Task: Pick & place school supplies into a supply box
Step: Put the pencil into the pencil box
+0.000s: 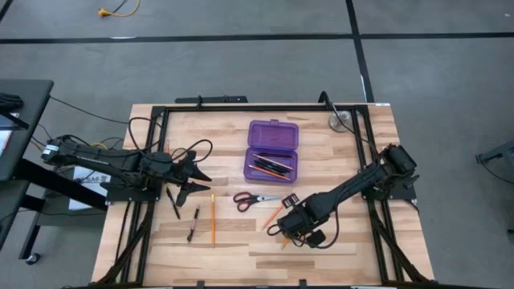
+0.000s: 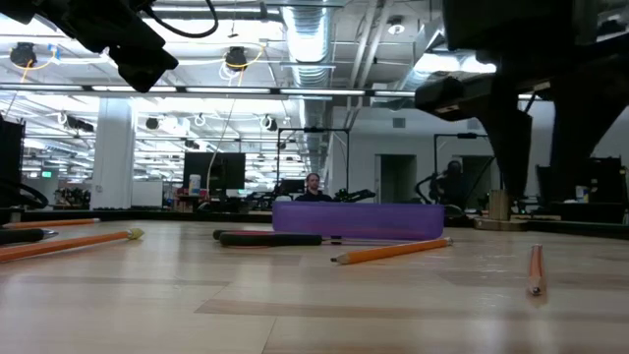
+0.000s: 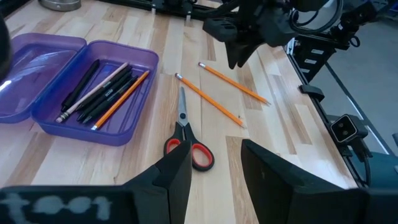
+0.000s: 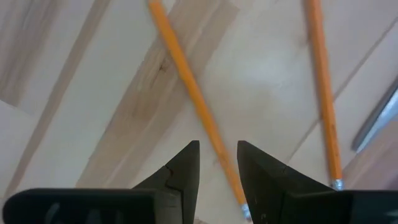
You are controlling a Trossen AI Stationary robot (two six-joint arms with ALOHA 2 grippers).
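Currently, right gripper (image 4: pixel 217 168) poised low over a thin orange pencil (image 4: pixel 193 93), fingers parted and empty, left gripper (image 1: pixel 197 178) waiting open, translucent purple plastic pencil case (image 1: pixel 272 150) lid-open mid-table, red-handled scissors (image 1: pixel 255 199) just beside it.

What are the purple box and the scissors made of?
The purple box looks like glossy plastic: you can see through its walls, and the lid catches the light. The scissors seem to have bare grey metal blades with red-and-black handles, likely plastic.
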